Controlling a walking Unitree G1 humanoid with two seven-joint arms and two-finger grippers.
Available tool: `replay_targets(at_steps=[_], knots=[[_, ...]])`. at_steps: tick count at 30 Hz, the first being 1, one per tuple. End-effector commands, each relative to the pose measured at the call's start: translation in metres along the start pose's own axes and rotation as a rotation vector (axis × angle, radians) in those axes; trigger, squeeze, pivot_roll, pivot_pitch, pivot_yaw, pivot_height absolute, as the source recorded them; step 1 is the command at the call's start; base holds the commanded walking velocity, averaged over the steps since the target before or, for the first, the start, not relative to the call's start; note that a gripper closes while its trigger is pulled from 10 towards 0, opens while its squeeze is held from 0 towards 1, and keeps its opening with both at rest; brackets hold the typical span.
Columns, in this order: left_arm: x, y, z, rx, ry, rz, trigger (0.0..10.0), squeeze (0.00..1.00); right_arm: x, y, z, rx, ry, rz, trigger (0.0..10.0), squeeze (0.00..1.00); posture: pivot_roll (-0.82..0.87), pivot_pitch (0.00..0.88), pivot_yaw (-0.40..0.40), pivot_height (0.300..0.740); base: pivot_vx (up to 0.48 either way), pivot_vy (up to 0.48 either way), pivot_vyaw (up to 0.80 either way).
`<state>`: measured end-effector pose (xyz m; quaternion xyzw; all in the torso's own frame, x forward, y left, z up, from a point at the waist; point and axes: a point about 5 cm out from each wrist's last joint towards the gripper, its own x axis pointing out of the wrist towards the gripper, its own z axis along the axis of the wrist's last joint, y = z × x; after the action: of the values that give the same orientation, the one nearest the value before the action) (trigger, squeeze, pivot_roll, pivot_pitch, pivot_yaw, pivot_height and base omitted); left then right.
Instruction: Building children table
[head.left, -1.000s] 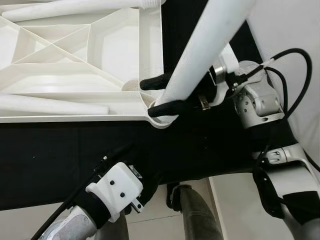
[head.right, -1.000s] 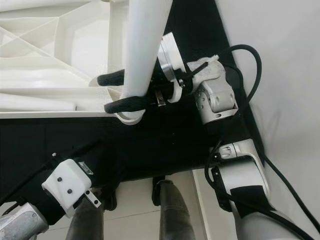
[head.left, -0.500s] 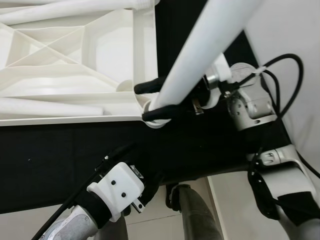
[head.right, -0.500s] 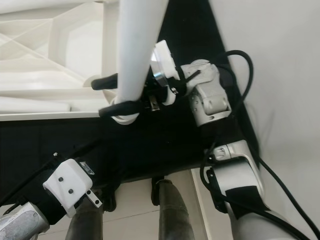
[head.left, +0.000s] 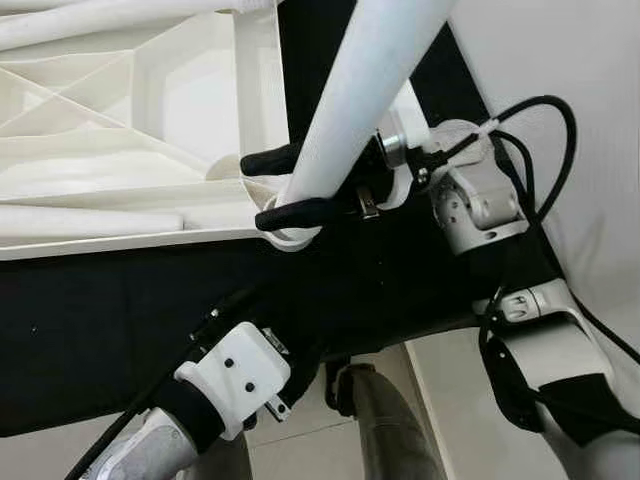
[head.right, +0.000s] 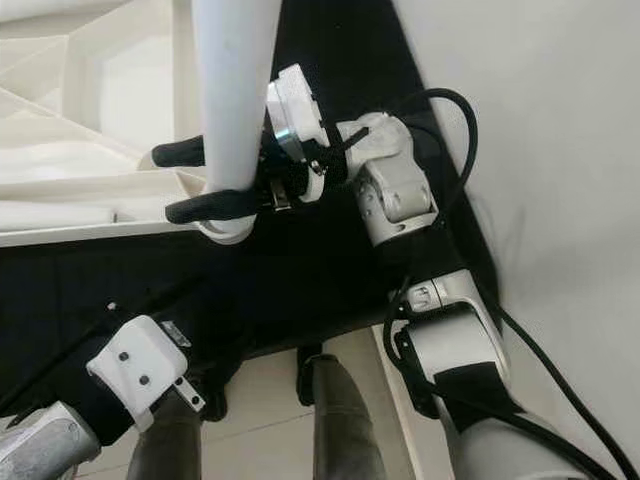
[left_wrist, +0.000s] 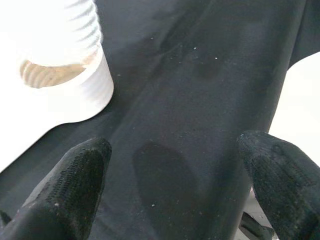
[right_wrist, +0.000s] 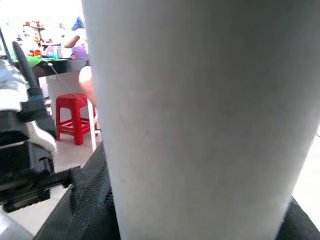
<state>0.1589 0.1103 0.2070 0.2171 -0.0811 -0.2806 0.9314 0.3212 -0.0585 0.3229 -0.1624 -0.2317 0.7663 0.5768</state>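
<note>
A white children's table top (head.left: 120, 140) lies upside down on a black cloth (head.left: 120, 320), its ribbed underside up. A white table leg (head.left: 360, 90) stands with its lower end in the corner socket (head.left: 290, 235) of the top. My right gripper (head.left: 275, 185) is shut on the table leg just above the socket, one black finger on each side. The leg (right_wrist: 200, 115) is close before the right wrist camera. My left gripper (left_wrist: 170, 200) is open low over the black cloth, near a threaded white socket (left_wrist: 60, 65). Its white wrist housing (head.left: 235, 375) is at the front.
More white legs (head.left: 90, 222) lie across the upturned top. The cloth's front edge (head.left: 300, 355) gives onto pale floor. My right arm and its black cable (head.left: 520, 200) run along the cloth's right side. A red stool (right_wrist: 75, 117) and a person stand far off.
The camera has shifted, so the whole scene sits further left. My right gripper stays shut on the leg at the corner socket. The left arm has hardly moved.
</note>
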Motion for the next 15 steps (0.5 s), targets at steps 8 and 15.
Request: replay_targets(at_steps=[8,15], knots=[[0.000,-0.005,-0.004,-0.013,0.021,-0.021,10.0,0.00,0.024,0.015,-0.005,0.034,-0.047,0.104,10.0,0.00,0.11,0.548,-0.066,0.740,0.000,0.000,0.00],[0.001,-0.004,-0.004,-0.006,0.022,-0.023,10.0,0.00,0.024,0.020,-0.010,0.057,-0.034,0.148,10.0,0.00,0.13,0.551,-0.060,0.740,0.000,0.000,0.00]])
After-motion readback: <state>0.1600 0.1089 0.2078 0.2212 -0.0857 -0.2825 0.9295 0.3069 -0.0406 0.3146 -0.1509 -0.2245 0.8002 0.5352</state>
